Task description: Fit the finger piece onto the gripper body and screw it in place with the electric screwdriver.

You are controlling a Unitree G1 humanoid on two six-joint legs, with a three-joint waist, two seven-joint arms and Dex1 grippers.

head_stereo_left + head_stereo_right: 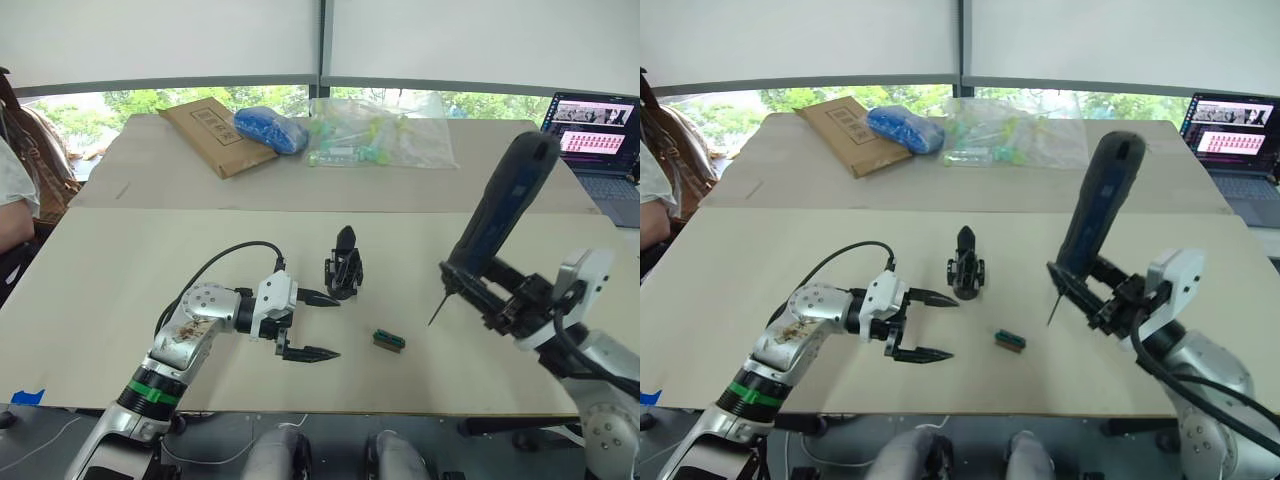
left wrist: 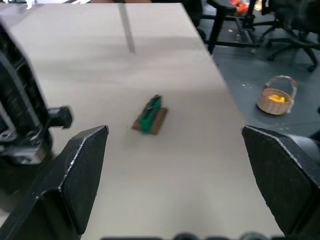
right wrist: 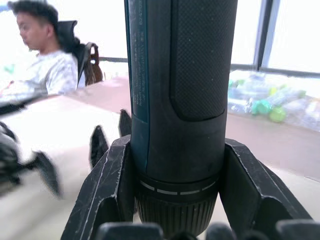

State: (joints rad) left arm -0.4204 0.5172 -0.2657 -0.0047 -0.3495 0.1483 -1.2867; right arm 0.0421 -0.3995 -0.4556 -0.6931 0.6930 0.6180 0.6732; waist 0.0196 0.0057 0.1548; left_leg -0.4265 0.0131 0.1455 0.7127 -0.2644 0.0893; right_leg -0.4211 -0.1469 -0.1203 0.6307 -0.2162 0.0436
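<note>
An office or lab workspace is showing here: pale work surfaces [image 1: 120, 300] are sitting under wide windows [image 1: 160, 40], a laptop [image 1: 592, 140] is glowing at the far right, rolling office chairs [image 2: 280, 25] are standing on grey floor, and a person [image 3: 42, 65] is sitting nearby

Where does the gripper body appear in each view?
Left eye: gripper body at table centre, just beyond the left claw.
Right eye: same spot.
Left wrist: probably the dark mechanism beside the claw.
Right wrist: probably the black points behind the electric screwdriver.
Shared landmark: left claw.
</note>
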